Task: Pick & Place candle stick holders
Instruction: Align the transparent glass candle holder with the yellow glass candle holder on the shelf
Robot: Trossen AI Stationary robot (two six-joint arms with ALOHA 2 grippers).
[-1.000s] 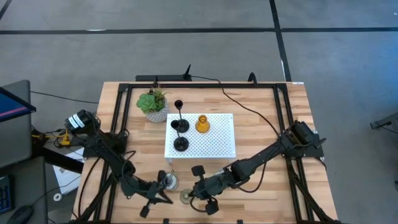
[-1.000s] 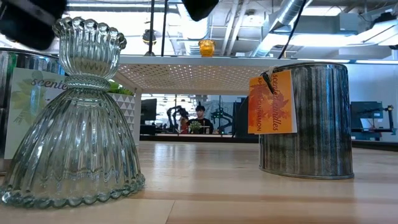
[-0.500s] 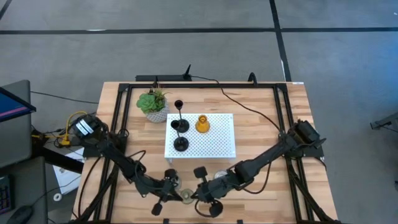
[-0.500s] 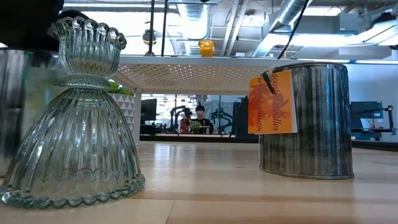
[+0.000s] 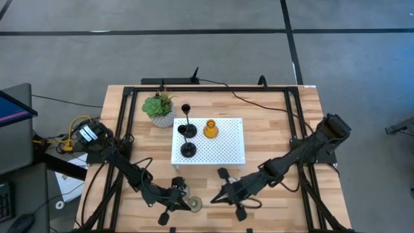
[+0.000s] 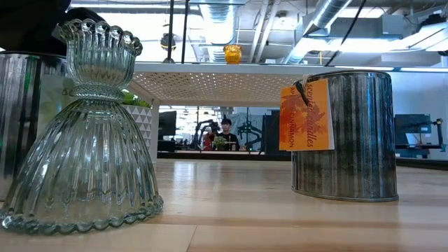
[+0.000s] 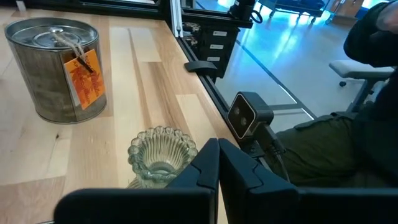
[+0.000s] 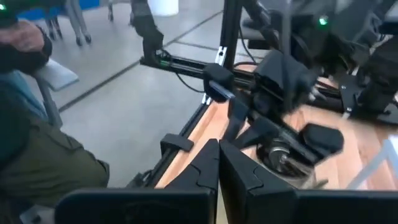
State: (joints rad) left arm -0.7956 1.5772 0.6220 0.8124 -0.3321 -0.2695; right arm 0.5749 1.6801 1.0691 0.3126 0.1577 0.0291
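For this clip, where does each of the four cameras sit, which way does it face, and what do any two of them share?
High view: above, facing straight down on the table; both arms, left gripper and right gripper near the front edge.
Low view: at tabletop height, facing level across the table; glass holder, tin; a dark arm part at the top left corner.
Left wrist view: on the left arm, past its shut fingers, facing the holder and tin.
Right wrist view: on the right arm, facing the left arm.
Low and left wrist views share holder and tin.

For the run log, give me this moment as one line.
left gripper: shut, empty, beside ribbed glass holder | right gripper: shut, empty | amber holder: on white platform
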